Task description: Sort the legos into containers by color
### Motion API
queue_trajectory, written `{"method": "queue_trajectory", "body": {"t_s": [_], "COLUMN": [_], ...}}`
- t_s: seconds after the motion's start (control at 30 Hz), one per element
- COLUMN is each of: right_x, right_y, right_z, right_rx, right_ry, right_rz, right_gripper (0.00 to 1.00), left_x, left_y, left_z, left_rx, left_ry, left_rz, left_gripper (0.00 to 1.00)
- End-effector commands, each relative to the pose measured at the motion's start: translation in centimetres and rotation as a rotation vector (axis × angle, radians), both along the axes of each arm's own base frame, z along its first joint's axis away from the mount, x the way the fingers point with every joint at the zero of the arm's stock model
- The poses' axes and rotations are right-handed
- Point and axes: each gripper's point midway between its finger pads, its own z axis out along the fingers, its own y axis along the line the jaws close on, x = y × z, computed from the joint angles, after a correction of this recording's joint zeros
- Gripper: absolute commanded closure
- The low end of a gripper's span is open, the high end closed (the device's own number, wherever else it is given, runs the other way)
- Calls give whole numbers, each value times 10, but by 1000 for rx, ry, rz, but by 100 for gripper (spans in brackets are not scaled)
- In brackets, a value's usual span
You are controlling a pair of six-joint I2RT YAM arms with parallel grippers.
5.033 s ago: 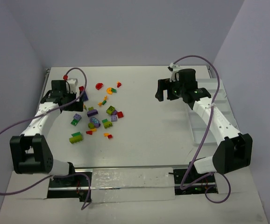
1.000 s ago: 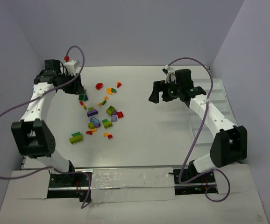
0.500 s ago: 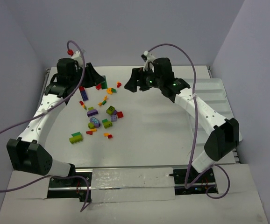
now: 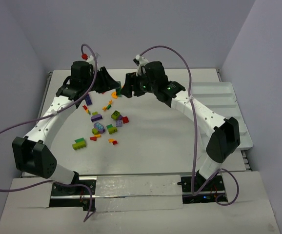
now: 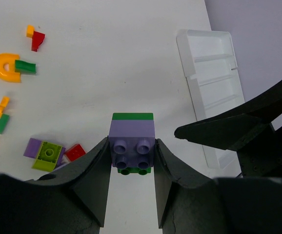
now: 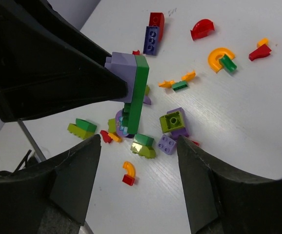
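Within the last second the right gripper has swung from the white tray to meet the left gripper in mid-air. The left is clamped on a purple-on-green stack; the right's jaws stand apart just short of it, not touching. Likely the two colours must be pulled apart before binning, while the other legos lie loose on the table

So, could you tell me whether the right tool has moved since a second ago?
Yes: the right tool went left, away from the white tray.
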Motion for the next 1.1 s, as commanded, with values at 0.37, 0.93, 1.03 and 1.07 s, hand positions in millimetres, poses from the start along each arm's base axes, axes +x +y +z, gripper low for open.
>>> {"method": "queue_trajectory", "body": {"t_s": [0.37, 0.93, 1.03, 1.07], "right_x": [14, 50, 59, 64], "right_y": [10, -58, -89, -102], "right_z": [12, -29, -51, -57], "right_rx": [3, -281, -350, -361], "right_ry": [-64, -118, -74, -60], "right_rz": [-7, -236, -291, -310], "right_gripper": [62, 100, 100, 100], "left_x": [-5, 30, 33, 32], "left_y": [-35, 5, 8, 7], "left_z": [36, 50, 59, 61], "left_rx": [-112, 60, 28, 11], "left_ry": [-56, -176, -183, -183], "left_rz": [-112, 82, 68, 46], "left_gripper": [100, 100, 100, 100]}}
